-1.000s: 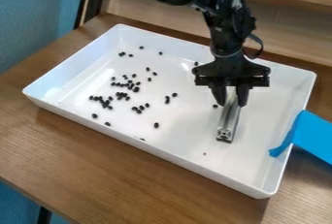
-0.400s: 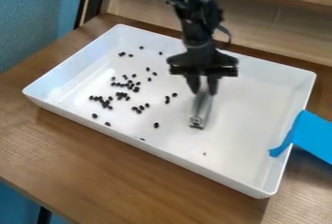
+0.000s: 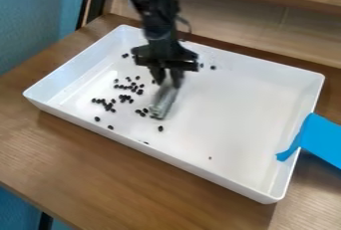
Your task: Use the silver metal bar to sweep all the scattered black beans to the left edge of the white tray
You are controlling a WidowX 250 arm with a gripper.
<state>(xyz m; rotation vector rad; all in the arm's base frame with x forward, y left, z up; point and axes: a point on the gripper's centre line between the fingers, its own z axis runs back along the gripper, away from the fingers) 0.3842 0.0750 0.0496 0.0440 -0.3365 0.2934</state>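
Silvery grooved metal bar (image 3: 164, 102) being gripped above a glossy white rectangular tray (image 3: 230, 178)
The bar is being held aslant by the black two-finger gripper (image 3: 167, 80) inside the tray's left half, near small black oval beans (image 3: 124, 97) lying scattered on the tray's smooth floor.

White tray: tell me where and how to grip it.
The white tray is probably best pinched from above on its near wall, between the black beans and the blue strip: that wall stands up thin, its rim bare there, with room on both sides.
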